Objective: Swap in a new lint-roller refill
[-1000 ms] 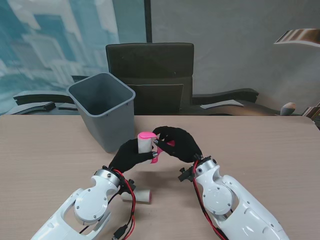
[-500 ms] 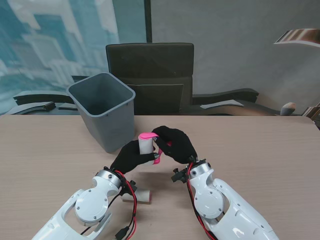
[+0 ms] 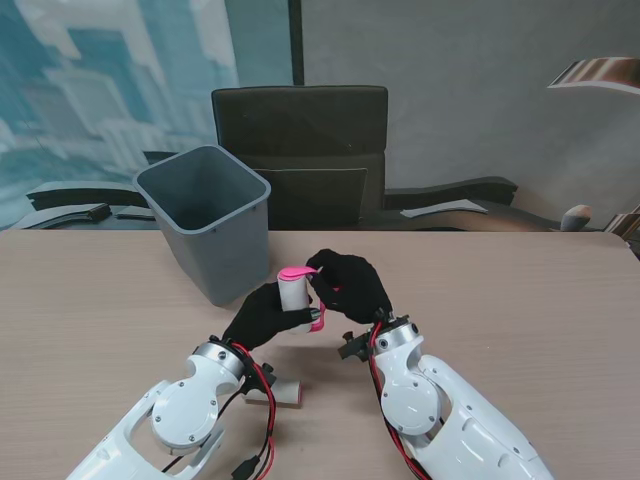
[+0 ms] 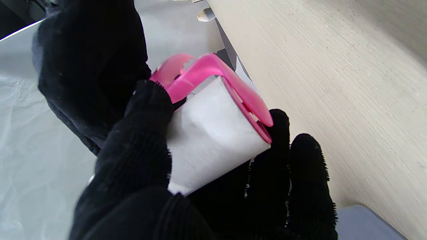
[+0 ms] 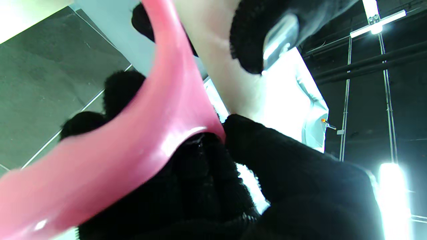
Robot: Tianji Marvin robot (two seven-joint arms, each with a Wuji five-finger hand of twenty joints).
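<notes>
Above the table's middle, the left hand (image 3: 268,315) clamps the white refill roll (image 3: 293,294), upright with its pink end cap up, while the right hand (image 3: 352,285) grips the mostly hidden pink handle (image 5: 140,133); nearer me lies a cardboard tube (image 3: 283,392), and the gray bin's (image 3: 207,220) inside is partly seen.

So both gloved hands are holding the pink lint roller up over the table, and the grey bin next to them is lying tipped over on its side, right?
Not quite. The bin stands upright with its open mouth facing up, as the stand view shows. The rest holds: the left hand grips the white roll and the right hand grips the pink lint roller over the table.
</notes>
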